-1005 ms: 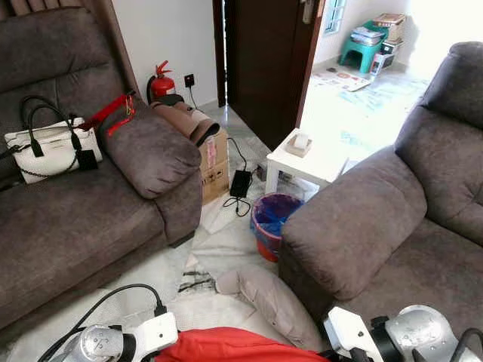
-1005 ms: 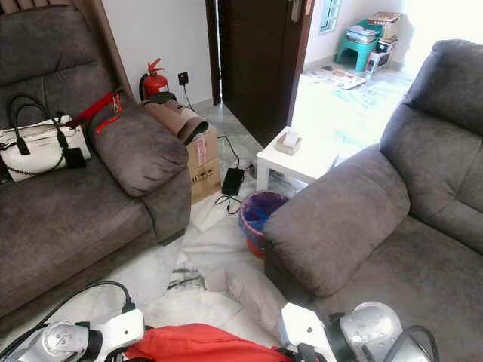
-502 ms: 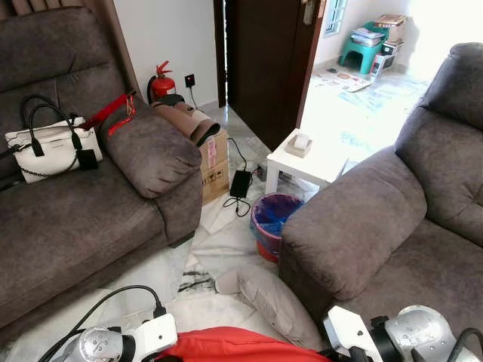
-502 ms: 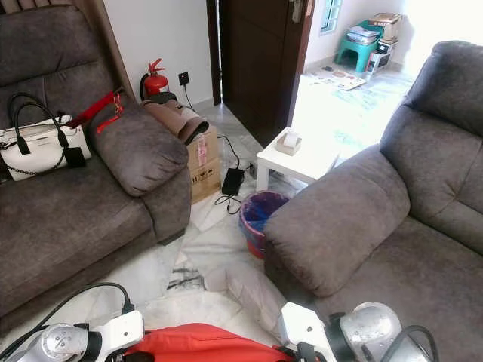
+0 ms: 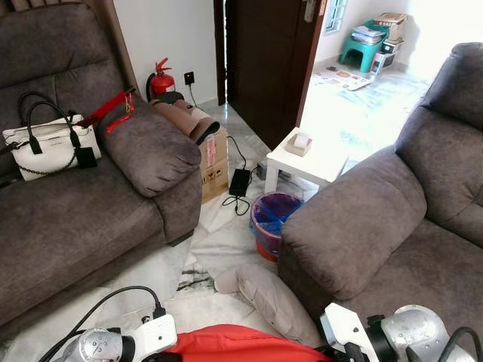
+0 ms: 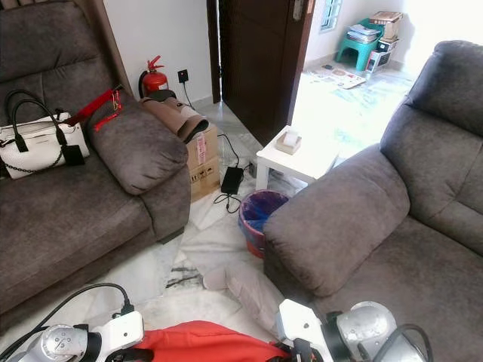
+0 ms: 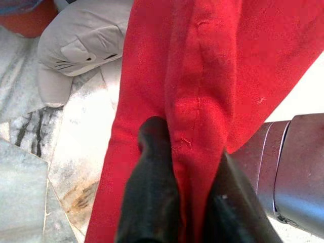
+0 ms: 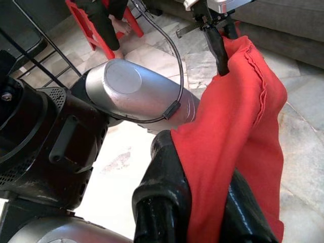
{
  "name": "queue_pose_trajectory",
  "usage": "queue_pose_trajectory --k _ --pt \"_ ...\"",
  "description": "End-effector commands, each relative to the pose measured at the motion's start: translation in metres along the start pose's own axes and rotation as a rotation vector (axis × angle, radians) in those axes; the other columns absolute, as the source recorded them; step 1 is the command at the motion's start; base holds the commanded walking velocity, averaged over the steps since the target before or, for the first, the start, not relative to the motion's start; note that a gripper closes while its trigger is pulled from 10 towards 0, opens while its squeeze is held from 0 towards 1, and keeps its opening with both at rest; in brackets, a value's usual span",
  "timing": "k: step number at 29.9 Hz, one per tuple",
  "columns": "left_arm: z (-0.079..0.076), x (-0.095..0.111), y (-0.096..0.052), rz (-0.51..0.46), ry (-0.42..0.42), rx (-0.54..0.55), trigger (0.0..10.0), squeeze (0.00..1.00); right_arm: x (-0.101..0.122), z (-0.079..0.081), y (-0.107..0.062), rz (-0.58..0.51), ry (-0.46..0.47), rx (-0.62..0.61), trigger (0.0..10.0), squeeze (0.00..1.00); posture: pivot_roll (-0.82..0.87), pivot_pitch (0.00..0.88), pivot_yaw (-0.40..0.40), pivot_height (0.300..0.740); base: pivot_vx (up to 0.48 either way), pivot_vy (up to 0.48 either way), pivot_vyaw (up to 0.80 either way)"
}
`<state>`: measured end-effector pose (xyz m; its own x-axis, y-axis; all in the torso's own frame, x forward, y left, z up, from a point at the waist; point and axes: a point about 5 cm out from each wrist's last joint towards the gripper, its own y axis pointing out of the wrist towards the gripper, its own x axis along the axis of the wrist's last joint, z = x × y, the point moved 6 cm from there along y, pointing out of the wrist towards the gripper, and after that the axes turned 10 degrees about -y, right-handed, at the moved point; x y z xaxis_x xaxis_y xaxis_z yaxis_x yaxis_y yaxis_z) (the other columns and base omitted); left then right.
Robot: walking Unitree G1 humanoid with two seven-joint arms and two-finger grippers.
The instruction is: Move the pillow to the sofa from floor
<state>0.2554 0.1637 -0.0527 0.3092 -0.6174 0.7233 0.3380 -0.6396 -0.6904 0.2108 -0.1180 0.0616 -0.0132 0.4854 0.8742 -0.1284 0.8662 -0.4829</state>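
Floor: pale veined marble tiles (image 5: 226, 241), between two grey-brown fabric sofas (image 5: 68, 219).
Cloth: soft red fabric held low between both arms.
Left gripper (image 7: 185, 167): fingers clamped on its edge.
Right gripper (image 8: 202, 187): likewise pinching it.
Nearby: grey plush cushion (image 5: 275, 302) on the floor by the right sofa.

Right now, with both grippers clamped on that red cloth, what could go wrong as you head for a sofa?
1. The grey plush pillow lies on the floor just ahead, beside the right sofa; you could trip on it.
2. The left gripper and right gripper pinch only the red cloth folds; it may slip.
3. A charger cable trails near the bin.
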Motion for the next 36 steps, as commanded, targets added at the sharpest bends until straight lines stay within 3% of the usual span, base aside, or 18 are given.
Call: queue_pose_trajectory --k 1,10,20,22,26,27,29,32,34,36 --pt "-0.003 -0.005 -0.001 0.018 0.001 -0.012 0.0 0.0 0.018 -0.007 0.001 -0.052 -0.08 -0.012 10.0 0.0 0.14 0.085 0.008 0.74 0.0 0.0 0.0" --pt "-0.003 0.002 0.0 -0.02 -0.014 -0.009 0.0 0.0 0.016 -0.013 0.002 -0.057 -0.084 -0.042 10.0 0.0 0.14 0.079 0.01 0.74 0.0 0.0 0.0" --pt "0.005 0.015 -0.003 -0.12 -0.097 0.035 0.0 0.0 0.015 -0.022 0.007 -0.076 -0.089 -0.104 10.0 0.0 0.14 0.066 0.023 0.74 0.0 0.0 0.0" --pt "0.019 0.029 -0.007 -0.213 -0.168 0.107 0.0 0.0 0.016 -0.039 0.006 -0.107 -0.095 -0.208 10.0 0.0 0.14 0.071 0.025 0.74 0.0 0.0 0.0" --pt "0.045 0.047 -0.012 -0.33 -0.23 0.295 0.0 0.0 0.015 -0.064 0.003 -0.155 -0.048 -0.366 10.0 0.0 0.14 0.071 0.025 0.74 0.0 0.0 0.0" --pt "0.061 0.061 -0.017 -0.427 -0.309 0.425 10.0 0.0 0.011 -0.082 -0.002 -0.174 -0.018 -0.508 10.0 0.0 0.14 0.079 0.018 0.74 0.0 0.0 0.0" --pt "0.067 0.067 -0.019 -0.475 -0.344 0.479 10.0 0.0 0.007 -0.091 -0.006 -0.172 -0.007 -0.587 10.0 0.0 0.14 0.079 0.018 0.74 0.0 0.0 0.0" --pt "0.076 0.082 -0.027 -0.575 -0.393 0.574 10.0 0.0 -0.006 -0.105 -0.013 -0.175 0.081 -0.706 10.0 0.0 0.15 0.087 0.013 0.74 0.0 0.0 0.0" --pt "0.084 0.097 -0.037 -0.674 -0.427 0.656 10.0 0.0 -0.007 -0.118 -0.02 -0.213 0.139 -0.821 10.0 0.0 0.15 0.093 0.01 0.74 0.0 0.0 0.0" --pt "0.086 0.103 -0.041 -0.712 -0.437 0.689 10.0 0.0 -0.006 -0.124 -0.023 -0.226 0.158 -0.872 10.0 0.0 0.15 0.093 0.01 0.74 0.0 0.0 0.0"
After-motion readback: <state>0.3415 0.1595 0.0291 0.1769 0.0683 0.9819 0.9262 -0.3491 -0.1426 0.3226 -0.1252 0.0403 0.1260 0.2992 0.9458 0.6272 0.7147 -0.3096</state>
